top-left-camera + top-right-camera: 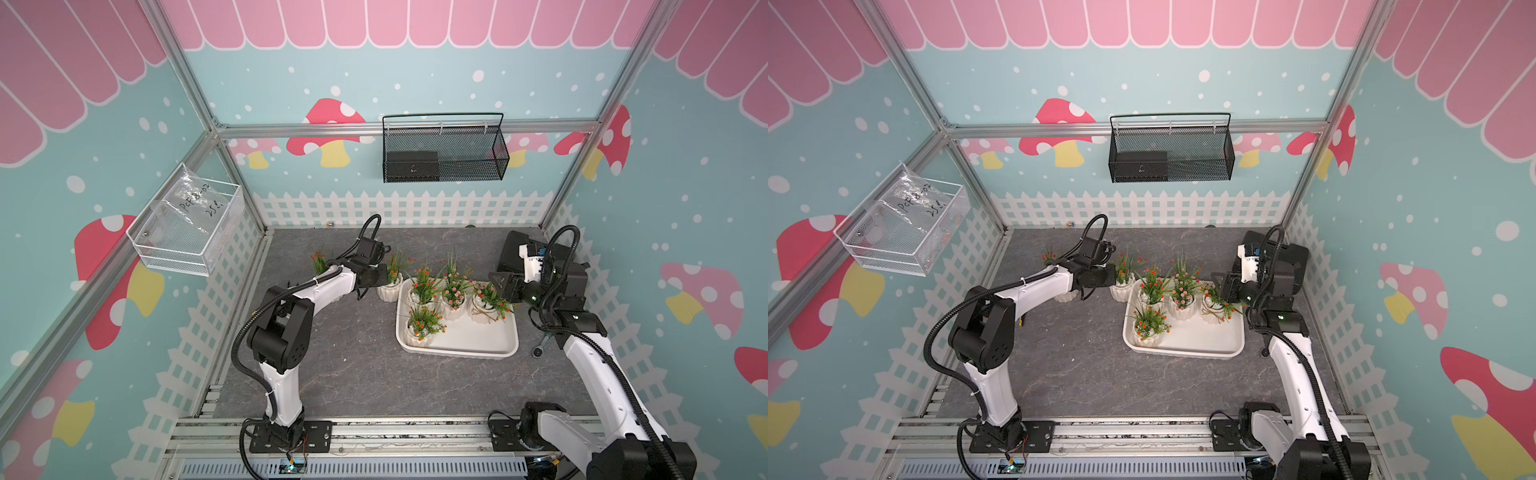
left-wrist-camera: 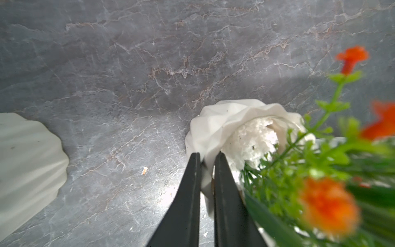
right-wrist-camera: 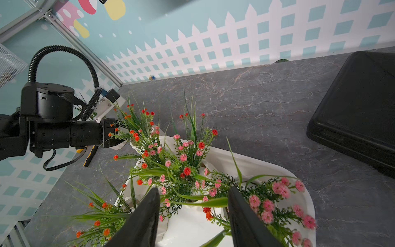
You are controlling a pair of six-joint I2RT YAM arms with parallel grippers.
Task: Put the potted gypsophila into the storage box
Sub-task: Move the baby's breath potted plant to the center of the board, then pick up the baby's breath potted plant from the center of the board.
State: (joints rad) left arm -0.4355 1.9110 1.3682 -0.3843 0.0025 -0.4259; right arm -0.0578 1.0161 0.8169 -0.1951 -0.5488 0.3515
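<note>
Behind left arm (image 1: 1038, 286), glimpsed one half-hidden white ribbed gypsophila pot (image 1: 1067, 296). Pinched second pot's (image 2: 224, 128) rim, stems upward, with left gripper (image 2: 208, 155) beside shallow white plastic storage box's (image 1: 457, 353) far-left corner; held right gripper (image 3: 194, 190) spread above boxed pots (image 1: 419, 332).

Four potted gypsophila (image 1: 453, 305) stand upright inside the storage box (image 1: 473, 336), a shallow white tub with rounded corners, three along its far side and one in the near-left corner. A fifth pot (image 1: 389, 289), white and ribbed, with orange-red blooms above grassy foliage, sits just outside the tub's far-left corner, its rim pinched in the left gripper (image 2: 207, 153). The sixth pot (image 1: 318, 261) stands farther left, partly hidden.
</note>
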